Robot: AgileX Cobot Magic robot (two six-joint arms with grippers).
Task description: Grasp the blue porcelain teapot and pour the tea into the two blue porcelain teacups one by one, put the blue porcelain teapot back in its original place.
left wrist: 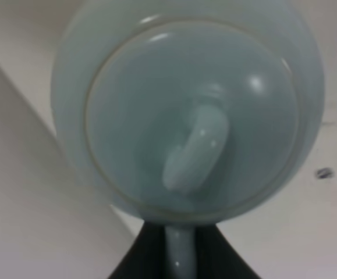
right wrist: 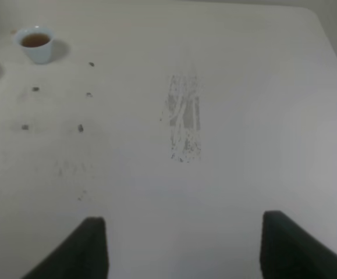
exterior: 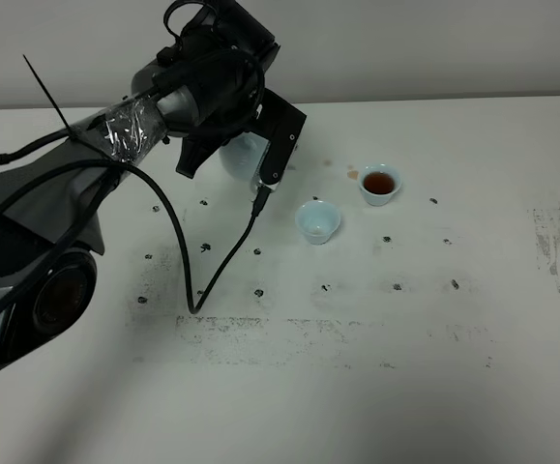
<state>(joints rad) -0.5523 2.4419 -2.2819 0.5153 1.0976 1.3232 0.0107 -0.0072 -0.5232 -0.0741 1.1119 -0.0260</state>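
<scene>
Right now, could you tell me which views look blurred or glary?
Left wrist view: the teapot fills the frame, out of focus, with small glare spots. Exterior high view: sharp, evenly lit. Right wrist view: slightly soft, no glare.

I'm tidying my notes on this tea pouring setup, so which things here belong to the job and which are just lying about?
In the job: teapot, filled teacup, empty teacup, left gripper at the teapot's handle.
Just there: black cable, brown stain, scuffed patch, open right gripper.
</scene>
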